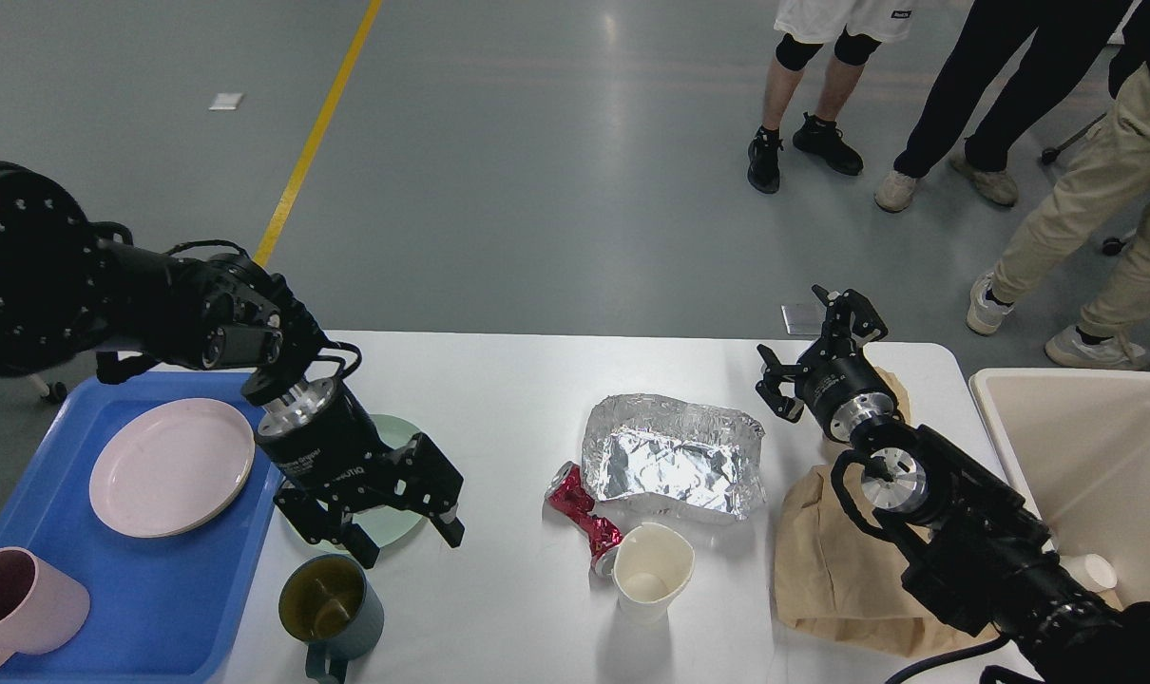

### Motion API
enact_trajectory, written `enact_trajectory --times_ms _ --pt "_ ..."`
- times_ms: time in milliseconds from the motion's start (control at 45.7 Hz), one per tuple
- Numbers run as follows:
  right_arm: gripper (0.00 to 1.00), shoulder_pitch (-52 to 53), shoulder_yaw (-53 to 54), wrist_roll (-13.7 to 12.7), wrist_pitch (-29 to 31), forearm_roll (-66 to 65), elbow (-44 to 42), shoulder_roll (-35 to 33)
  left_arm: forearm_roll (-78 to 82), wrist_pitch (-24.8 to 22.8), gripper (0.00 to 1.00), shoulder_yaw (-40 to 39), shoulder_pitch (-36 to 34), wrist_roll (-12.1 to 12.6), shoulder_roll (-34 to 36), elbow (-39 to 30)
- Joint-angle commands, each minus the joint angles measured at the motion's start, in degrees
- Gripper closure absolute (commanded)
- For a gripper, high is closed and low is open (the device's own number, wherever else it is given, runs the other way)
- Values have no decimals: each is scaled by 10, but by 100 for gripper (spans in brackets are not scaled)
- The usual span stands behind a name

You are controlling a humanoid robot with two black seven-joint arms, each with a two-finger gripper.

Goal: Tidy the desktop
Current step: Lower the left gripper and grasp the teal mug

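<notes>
The desktop, white with rounded corners, fills the lower middle of the head view, running from 9 o'clock to 3 o'clock.

Left gripper: fingers spread apart, holding nothing, pointing down toward 5 o'clock. It hangs over a pale green plate that lies on the desktop beside the tray; whether it touches the plate cannot be told.

Right gripper: fingers spread apart, empty, pointing toward 11 o'clock near the far edge of the desktop, above the upper end of a brown paper bag.

Items at 9 o'clock: a blue tray overlapping the desktop's left edge, carrying a pink plate and, at its near corner, a pink mug.

Items at 7 o'clock: a dark teal mug stands upright on the desktop just below the left gripper.

Items at centre: a crumpled aluminium foil tray; touching its near-left corner, a crushed red can; just beside the can's near end, a white paper cup, upright with its rim dented.

Items at 3 o'clock: the paper bag lies flat, partly under the right arm. A beige bin stands off the right edge; a small white cup shows beside the arm at the bin's near side.
</notes>
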Motion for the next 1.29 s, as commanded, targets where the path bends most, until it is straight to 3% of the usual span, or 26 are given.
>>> enact_trajectory --times_ms 0,175,285,569,920,1270 --pt "0 0 0 0 0 0 0 0 5 32 4 4 15 50 -37 0" --pt "0 0 0 0 0 0 0 0 4 102 4 19 28 117 -57 6" --pt "0 0 0 0 0 0 0 0 4 120 4 16 34 139 -59 11" --pt "0 0 0 0 0 0 0 0 3 105 4 11 38 141 -67 10" --pt "0 0 0 0 0 0 0 0 3 38 4 19 38 142 -67 8" --pt "0 0 0 0 0 0 0 0 3 46 4 16 88 157 -67 48"
